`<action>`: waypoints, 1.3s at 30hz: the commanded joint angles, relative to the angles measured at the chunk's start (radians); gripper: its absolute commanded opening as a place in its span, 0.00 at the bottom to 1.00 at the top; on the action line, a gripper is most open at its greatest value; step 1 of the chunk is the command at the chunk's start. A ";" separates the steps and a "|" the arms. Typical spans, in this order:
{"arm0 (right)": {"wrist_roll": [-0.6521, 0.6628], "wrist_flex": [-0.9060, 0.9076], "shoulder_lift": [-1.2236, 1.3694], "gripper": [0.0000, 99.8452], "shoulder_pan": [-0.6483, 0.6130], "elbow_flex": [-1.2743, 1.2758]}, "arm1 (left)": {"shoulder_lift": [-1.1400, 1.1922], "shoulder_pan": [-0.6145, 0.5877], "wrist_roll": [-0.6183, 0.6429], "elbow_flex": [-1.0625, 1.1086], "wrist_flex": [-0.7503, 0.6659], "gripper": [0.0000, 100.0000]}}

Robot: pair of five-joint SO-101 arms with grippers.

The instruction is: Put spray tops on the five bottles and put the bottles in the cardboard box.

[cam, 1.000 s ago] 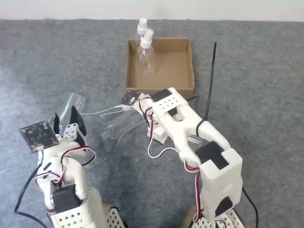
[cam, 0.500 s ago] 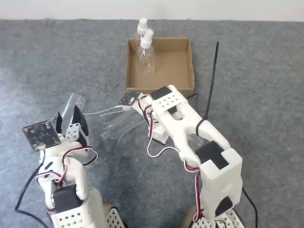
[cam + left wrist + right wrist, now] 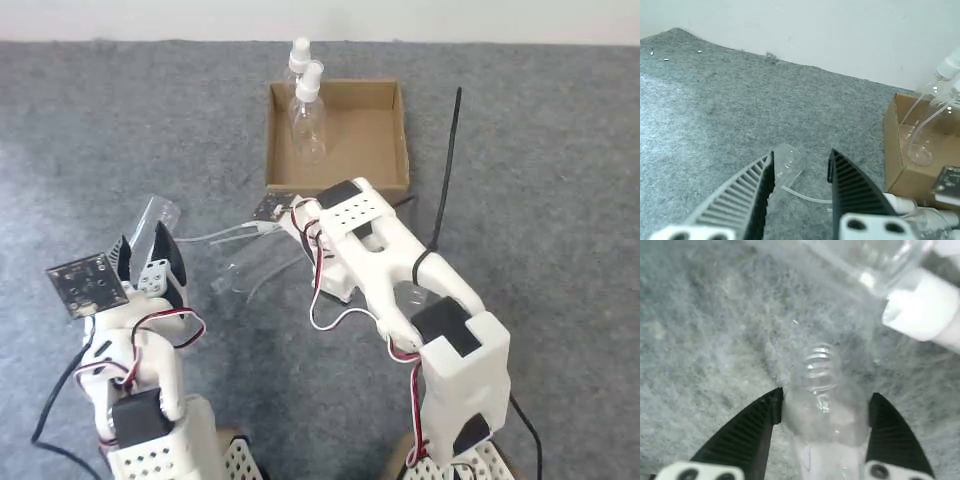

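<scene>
With jaws apart, the right gripper [image 3: 826, 399] straddles an uncapped bottle [image 3: 818, 371] lying on the worktop [image 3: 560, 200] near the cardboard box [image 3: 388, 140], so closing on it likely comes next; the left gripper [image 3: 801, 156] hovers spread too.

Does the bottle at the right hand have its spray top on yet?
No: the bottle at the right hand shows a bare threaded neck, with no spray top on it.
</scene>
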 commanded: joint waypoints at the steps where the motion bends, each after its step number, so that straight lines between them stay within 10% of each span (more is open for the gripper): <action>1: 0.023 0.015 -0.027 0.19 0.030 -0.064 | -0.021 0.005 0.006 -0.015 -0.028 0.17; 39: -0.218 -0.053 -0.912 0.16 -0.008 0.450 | -0.021 0.009 0.006 -0.013 -0.026 0.17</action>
